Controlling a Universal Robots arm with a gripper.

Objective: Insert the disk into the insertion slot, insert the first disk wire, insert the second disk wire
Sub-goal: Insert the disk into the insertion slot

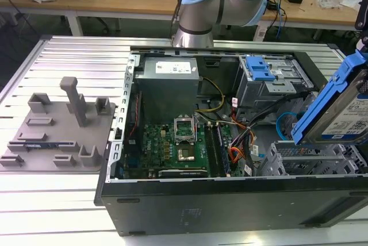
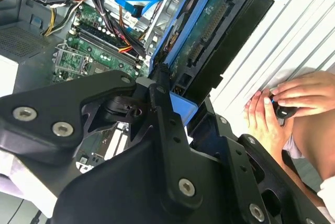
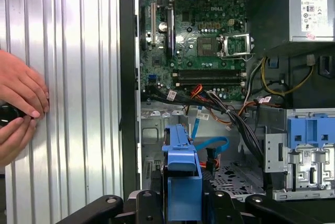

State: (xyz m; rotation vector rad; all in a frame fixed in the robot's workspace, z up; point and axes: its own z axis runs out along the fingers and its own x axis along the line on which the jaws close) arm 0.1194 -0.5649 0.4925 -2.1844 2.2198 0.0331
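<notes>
Tool (image 2: 166, 90) clenched on the disk (image 2: 209, 35) by its blue carrier (image 2: 183, 106) in the second wrist view. First wrist view: same grip. Exterior view: disk tilted above the insertion slot (image 1: 310, 160), not yet in. Likely stiff, weighty, shock-fragile; carrier sides suit gripping

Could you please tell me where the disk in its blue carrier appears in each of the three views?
Exterior view: disk at the exterior view's right edge, tilted, raised above the case.
Second wrist view: disk tilted, seen from its circuit-board side.
First wrist view: disk edge-on, its blue carrier end nearest the camera.
Shared landmark: the green motherboard.
</notes>
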